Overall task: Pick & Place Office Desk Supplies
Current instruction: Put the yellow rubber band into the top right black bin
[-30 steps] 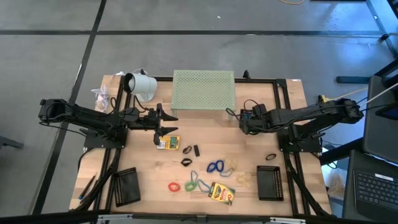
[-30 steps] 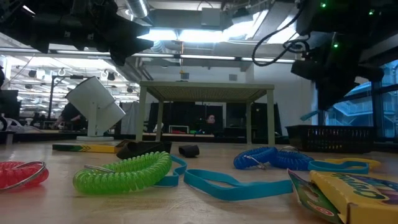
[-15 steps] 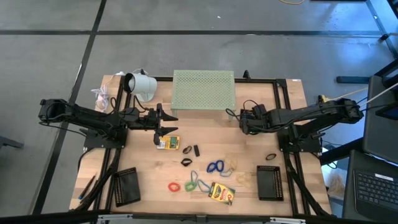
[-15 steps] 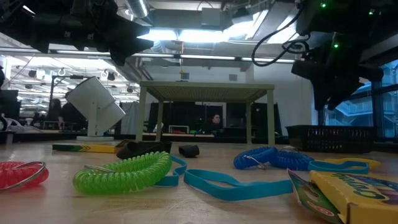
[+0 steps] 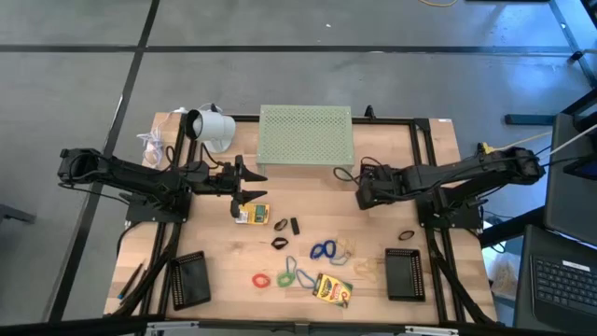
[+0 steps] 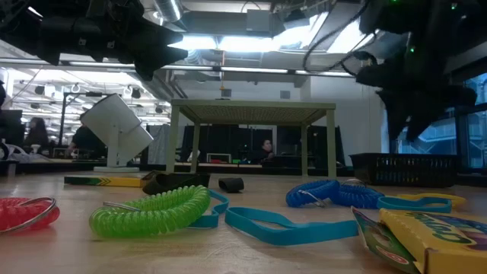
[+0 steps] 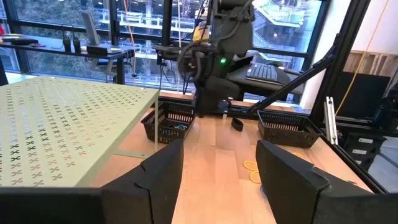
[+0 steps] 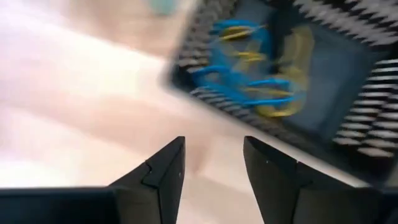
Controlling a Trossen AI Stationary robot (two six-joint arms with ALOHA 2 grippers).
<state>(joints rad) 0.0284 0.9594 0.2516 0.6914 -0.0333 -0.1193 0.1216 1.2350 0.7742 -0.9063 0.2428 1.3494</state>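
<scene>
Left tool: left tool (image 5: 244, 183) hangs above the bench (image 5: 373, 224) just beside the flat yellow-and-green crayon box (image 5: 252, 215); fingers (image 7: 163, 177) about half open, nothing between them.
Right tool: right tool (image 5: 361, 193) hovers over bare wood near the pale green perforated metal stand (image 5: 305, 134); fingers (image 8: 163, 168) parted, empty; view blurred.
Key relation: crayon box lies toward the front edge from the left tool, touching nothing; its long axis runs across the bench; left arm is clearly nearer.
Other supplies: second yellow-and-green crayon box (image 5: 332, 288), blue coiled loop (image 5: 324, 250), green coiled loop (image 5: 285, 278), red coiled loop (image 5: 260, 278) and small black clips (image 5: 280, 224) lie in the front middle, well apart from both tools.
Open room: bare wood surrounds the near crayon box on most sides; clips sit just beside it.
Edges: black mesh trays (image 5: 405, 273) flank the front corners; white rounded lamp-like object (image 5: 211, 128) stands behind the left arm.
Judgement: a long descent by the left tool is likely needed.
</scene>
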